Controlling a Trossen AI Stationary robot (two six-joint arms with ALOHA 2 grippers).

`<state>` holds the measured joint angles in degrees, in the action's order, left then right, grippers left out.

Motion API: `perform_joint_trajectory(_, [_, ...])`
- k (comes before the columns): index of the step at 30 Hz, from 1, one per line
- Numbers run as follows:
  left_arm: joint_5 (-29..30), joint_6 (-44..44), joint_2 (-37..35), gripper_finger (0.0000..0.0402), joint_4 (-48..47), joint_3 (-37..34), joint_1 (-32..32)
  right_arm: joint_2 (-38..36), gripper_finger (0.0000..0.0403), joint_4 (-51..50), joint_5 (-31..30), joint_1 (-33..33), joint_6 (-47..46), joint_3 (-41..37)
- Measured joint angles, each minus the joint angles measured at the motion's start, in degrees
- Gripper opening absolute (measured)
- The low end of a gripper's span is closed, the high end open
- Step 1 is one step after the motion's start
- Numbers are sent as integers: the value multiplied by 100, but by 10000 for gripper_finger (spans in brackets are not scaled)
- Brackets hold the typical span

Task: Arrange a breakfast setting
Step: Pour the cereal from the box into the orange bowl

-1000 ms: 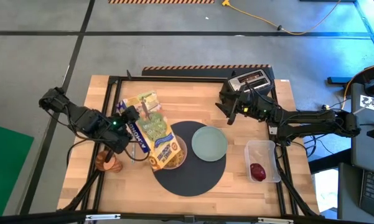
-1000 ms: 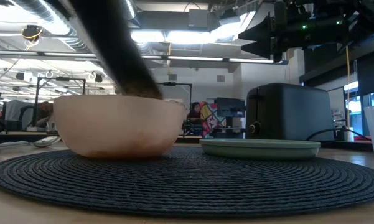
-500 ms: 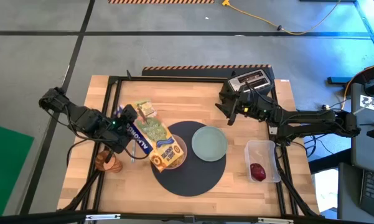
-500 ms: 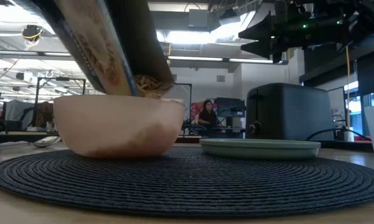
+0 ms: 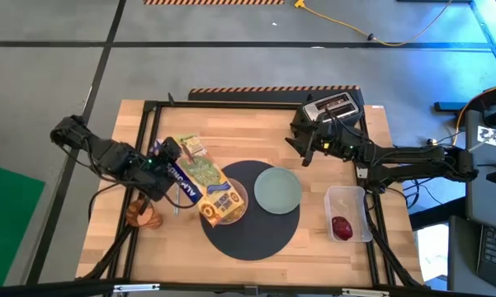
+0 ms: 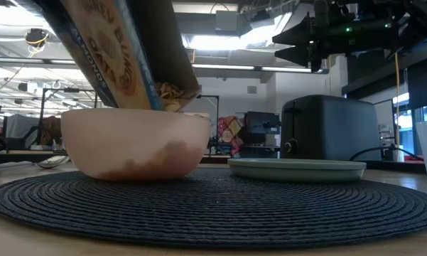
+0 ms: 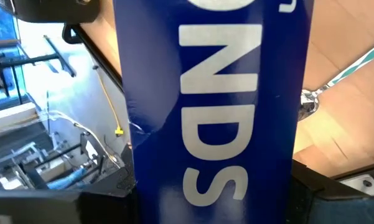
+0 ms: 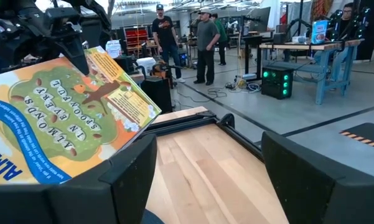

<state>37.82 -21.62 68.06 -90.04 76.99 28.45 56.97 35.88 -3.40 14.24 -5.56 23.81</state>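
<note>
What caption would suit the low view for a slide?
Tilted cereal box pouring cereal into the pink bowl on the dark mat, beside the green plate.

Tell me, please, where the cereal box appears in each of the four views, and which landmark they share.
High view: the cereal box lies tilted left of centre, its mouth over the pink bowl.
Low view: the box slants down from the upper left into the bowl.
Left wrist view: its blue side fills the middle.
Right wrist view: its front is at the left.
Shared landmark: the wooden table.

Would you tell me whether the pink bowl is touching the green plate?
Apart: the low view shows a clear gap between bowl and plate on the mat.
</note>
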Motion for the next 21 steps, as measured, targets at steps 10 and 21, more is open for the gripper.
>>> perform_joint_trajectory(10, [-127,165,-223,215,8,0,-178,0,278,-3,109,0,-9,0])
perform_joint_trajectory(21, [-157,495,-724,215,1,0,-269,0,278,0,148,0,-20,0])
